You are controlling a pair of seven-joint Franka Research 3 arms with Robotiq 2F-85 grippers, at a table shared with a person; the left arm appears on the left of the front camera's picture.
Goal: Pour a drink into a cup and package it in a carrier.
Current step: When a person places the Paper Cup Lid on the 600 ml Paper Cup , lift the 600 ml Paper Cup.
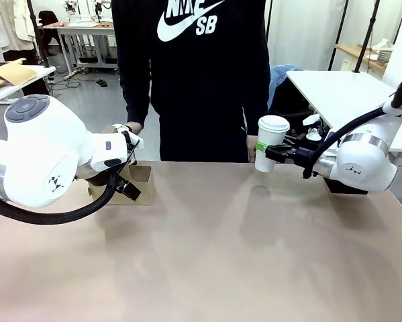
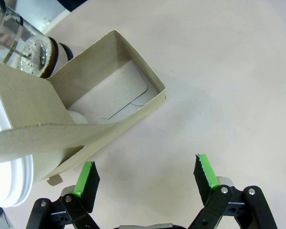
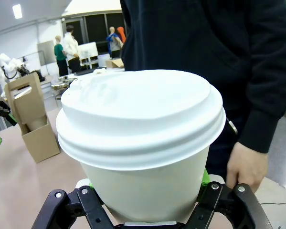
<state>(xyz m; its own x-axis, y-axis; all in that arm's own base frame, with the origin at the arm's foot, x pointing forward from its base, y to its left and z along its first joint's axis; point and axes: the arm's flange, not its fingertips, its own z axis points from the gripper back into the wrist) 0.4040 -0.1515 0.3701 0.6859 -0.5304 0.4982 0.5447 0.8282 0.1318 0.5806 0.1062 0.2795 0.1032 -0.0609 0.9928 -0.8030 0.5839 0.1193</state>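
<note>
A white paper cup [image 1: 272, 134] with a white lid [image 3: 140, 112] hangs above the table's far right, and my right gripper [image 1: 264, 149] is shut on its body. The brown cardboard carrier [image 1: 140, 184] stands at the far left, with its tall handle [image 3: 24, 93] upright. One compartment [image 2: 116, 93] of it lies bare. My left gripper [image 2: 146, 175] hovers open just beside the carrier, touching nothing. Behind the carrier stands a clear glass jug [image 2: 18, 40] showing foam. The drink itself is in view.
A person in a black sweatshirt [image 1: 201, 74] stands at the far edge, one hand [image 1: 123, 127] above the carrier, the other hand [image 3: 245, 164] behind the cup. A second white lid [image 2: 6, 176] sits on a cup in the carrier. A black box [image 1: 345, 186] lies under my right arm.
</note>
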